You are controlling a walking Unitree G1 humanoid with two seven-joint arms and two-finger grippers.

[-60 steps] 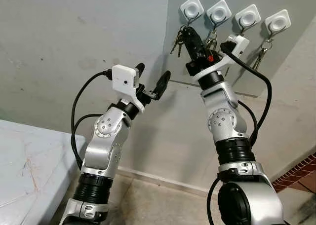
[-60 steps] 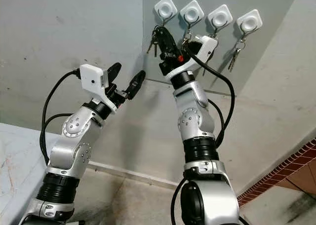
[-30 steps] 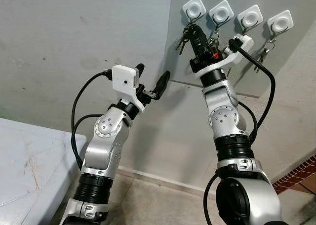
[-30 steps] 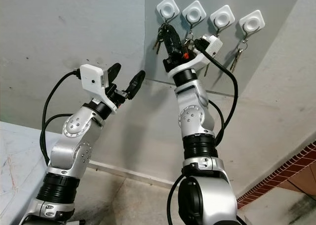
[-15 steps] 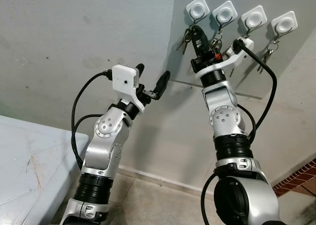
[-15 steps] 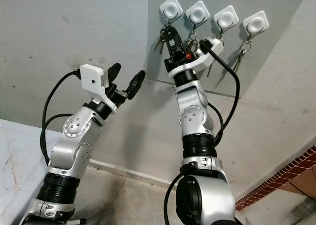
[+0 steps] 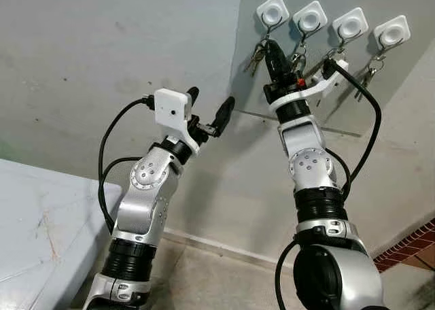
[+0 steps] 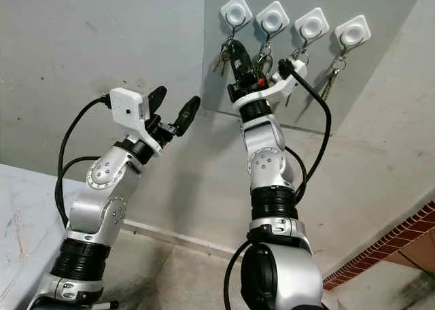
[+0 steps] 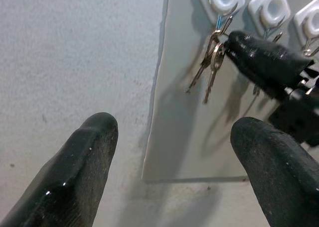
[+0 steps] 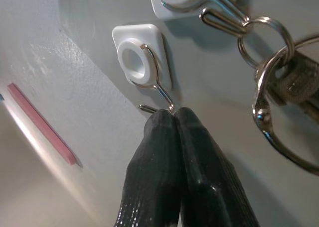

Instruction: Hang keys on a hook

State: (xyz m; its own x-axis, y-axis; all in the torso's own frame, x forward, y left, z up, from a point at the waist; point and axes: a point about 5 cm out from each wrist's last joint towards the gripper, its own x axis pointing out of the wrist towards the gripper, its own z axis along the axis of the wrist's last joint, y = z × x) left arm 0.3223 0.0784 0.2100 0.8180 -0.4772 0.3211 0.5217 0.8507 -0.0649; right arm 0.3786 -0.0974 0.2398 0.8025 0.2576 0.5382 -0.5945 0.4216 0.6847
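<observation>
- At about the same height as a moment ago, the right hand is now bringing its fingertips right up under the leftmost hook.
- Its two fingers are pressing tight together, and the keys are hanging from that hook, just beside the fingertips.
- That probably means the keys are on, and the hand only needs to back away.
- The left hand is waiting with fingers wide apart, holding nothing.
- More keys are hanging on other hooks.
</observation>
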